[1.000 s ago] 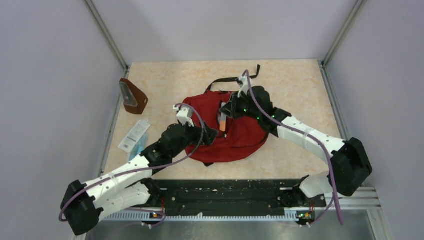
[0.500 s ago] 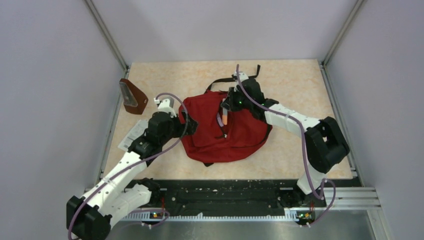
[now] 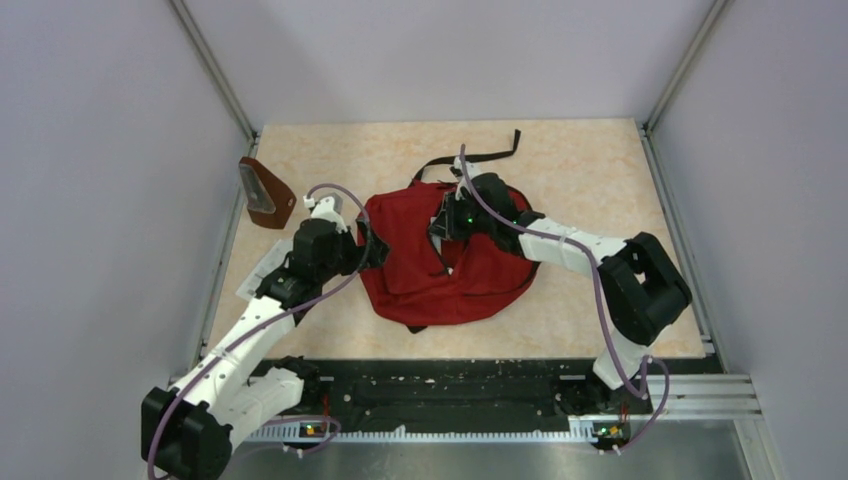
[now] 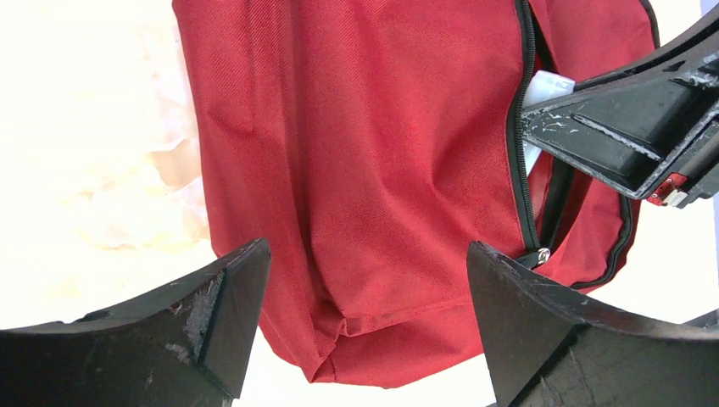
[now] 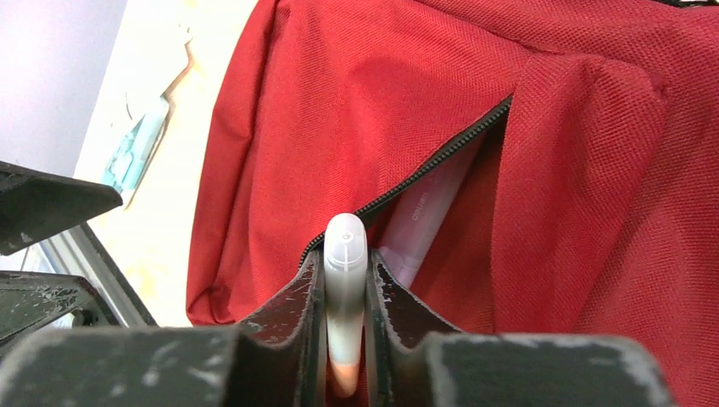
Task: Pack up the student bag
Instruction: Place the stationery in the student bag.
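Right wrist view: right gripper (image 5: 343,270) clamped on a white marker (image 5: 345,242), aimed at the unzipped slit (image 5: 441,157) of the student bag (image 5: 339,102), lying flat mid-table. Wide-spread left gripper (image 4: 365,254) above the bag's left edge, gripping nothing. Risk of snagging the tip on slack fabric or zipper teeth, with nothing holding the mouth open; risk of skidding off outside. Beige marbled table (image 3: 590,170), plain lilac walls (image 3: 450,60).

Lab test cell: plain grey partition walls (image 3: 100,200) on aluminium framing (image 3: 215,75), beige tabletop (image 3: 580,160), arms bolted to black base rail (image 3: 450,385)
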Robot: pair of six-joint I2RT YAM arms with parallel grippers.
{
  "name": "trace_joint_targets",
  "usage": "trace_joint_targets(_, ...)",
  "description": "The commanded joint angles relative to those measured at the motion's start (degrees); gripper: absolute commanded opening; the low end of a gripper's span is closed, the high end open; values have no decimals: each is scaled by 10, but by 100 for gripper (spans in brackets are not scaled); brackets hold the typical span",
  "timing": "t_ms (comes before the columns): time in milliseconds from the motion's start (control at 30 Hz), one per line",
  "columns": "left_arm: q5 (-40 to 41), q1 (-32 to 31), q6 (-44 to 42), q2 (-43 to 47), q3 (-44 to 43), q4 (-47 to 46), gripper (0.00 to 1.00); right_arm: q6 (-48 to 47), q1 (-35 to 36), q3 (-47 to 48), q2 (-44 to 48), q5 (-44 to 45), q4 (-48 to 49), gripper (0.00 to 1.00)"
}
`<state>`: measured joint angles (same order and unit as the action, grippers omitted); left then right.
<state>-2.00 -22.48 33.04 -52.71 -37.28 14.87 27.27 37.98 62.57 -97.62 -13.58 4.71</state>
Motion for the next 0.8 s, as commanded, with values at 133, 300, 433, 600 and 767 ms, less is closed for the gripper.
trace_joint_targets(133,-8,15,2,2,-1,-5,90,-20,10,9,10,55,-33,43)
trace_joint_targets(300,-6,23,3,3,5,-3,90,-33,10,8,31,66,-43,56)
trace_joint_targets(433,-33,40,11,0,17,-22,90,-46,10,5,56,74,-45,63)
trace_joint_targets(600,9,85,21,-22,14,9,91,-62,10,-2,108,101,-74,69)
trace_joint_targets(767,44,190,45,-24,47,5,93,-69,9,-27,166,118,-75,73)
